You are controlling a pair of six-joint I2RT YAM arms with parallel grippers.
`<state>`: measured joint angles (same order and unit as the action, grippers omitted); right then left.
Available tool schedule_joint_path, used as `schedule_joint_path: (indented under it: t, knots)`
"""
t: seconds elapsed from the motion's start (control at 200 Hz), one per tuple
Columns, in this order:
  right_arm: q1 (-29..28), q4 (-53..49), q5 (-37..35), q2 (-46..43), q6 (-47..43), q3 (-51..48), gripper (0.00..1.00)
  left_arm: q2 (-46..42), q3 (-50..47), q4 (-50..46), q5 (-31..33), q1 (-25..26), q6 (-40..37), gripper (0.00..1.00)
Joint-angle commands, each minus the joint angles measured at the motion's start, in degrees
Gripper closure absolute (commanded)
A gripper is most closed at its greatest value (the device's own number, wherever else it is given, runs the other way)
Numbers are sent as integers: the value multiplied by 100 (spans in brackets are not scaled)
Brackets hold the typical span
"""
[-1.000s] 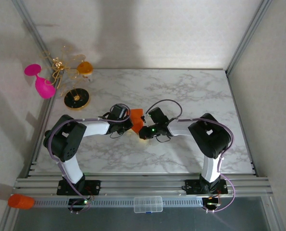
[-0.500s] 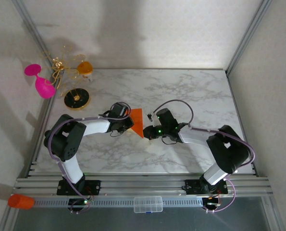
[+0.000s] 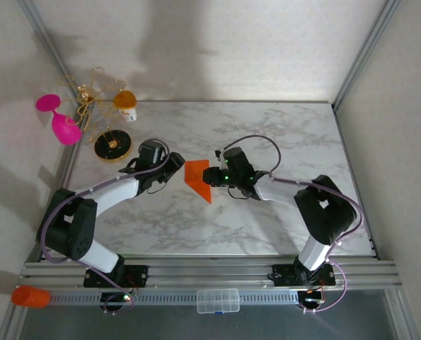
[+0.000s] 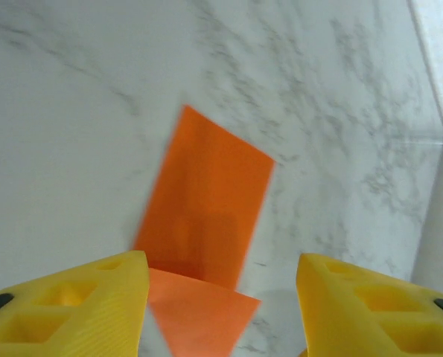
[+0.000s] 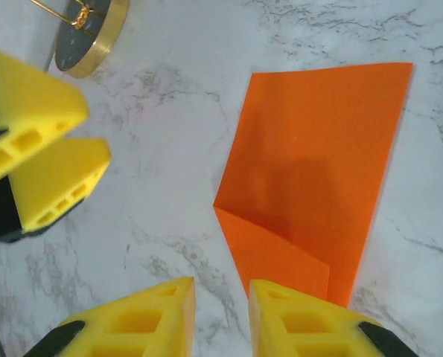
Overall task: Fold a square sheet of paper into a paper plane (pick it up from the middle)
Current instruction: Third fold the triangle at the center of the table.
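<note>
1. Position. The left gripper and right gripper face each other low over the counter. The square sheet of paper lies flat between them, near the middle of the counter. It is partly folded: an angular shape with its point toward the arm bases. The right wrist view shows one corner flap turned over onto the main panel.

2. Jaws. The left jaws stand well apart, with the sheet just ahead of the gap. The right jaws are almost together, with a slim gap through which bare counter shows. Neither pair grips anything.

3. Step in hand (judged). An early fold is in place and the next fold is to be started.

4. Procedure (advised).
- Hold the sheet down with one gripper on the folded flap. Thin paper is likely to slide on smooth marble.
- Work the other gripper under a free edge at a shallow angle. Do not push the sheet sideways.
- Match edge to edge before pressing, then press along the crease from its middle outward.

5. Clearance. The gold-rimmed round base stands well apart at the far left. It should not interfere.
</note>
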<state>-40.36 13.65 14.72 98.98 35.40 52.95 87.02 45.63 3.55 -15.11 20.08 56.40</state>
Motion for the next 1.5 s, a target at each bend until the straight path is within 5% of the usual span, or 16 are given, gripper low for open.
schedule_joint_path:
  t: [0.0,0.646,1.096,1.497]
  knots:
    - [30,-248,-46,265,113,271,75,-157,-269,134,78,-37,150,39]
    - [28,-1218,-139,1235,203,814,77,261,-527,726,-796,55,407,26]
    - [177,-1374,-223,1343,282,648,79,885,-191,746,-1090,147,313,53]
    - [190,-1391,-195,1378,257,599,81,1343,104,730,-1169,181,123,60]
